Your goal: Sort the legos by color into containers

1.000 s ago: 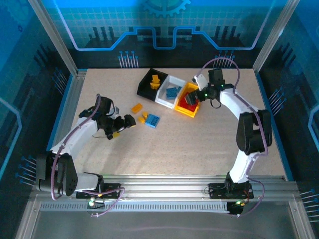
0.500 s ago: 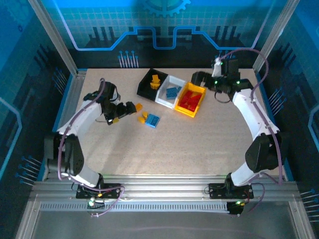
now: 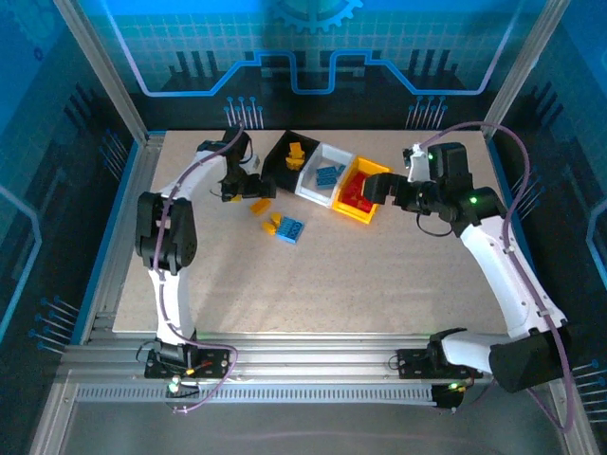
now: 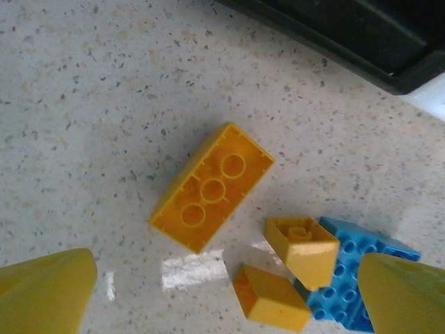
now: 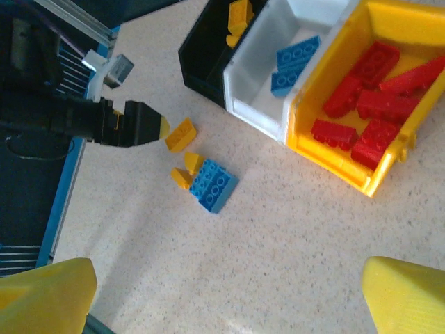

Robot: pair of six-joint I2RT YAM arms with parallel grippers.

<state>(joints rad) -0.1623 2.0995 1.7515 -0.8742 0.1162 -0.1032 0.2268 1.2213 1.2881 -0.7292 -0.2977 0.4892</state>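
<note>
We are holding the left gripper point(image 4: 224, 296) just above the table, jaws far apart and empty. The long orange-yellow brick point(image 4: 212, 186) is lying underside up and diagonal ahead of it, apart from two small orange-yellow bricks point(image 4: 302, 249) touching a blue brick point(image 4: 354, 278). We are judging it best to centre over the long brick alone, turn across its narrow sides, then carry it to the black bin point(image 3: 275, 163). The right gripper point(image 5: 226, 296) is hanging spread and empty near the yellow bin point(image 5: 334, 163).
</note>
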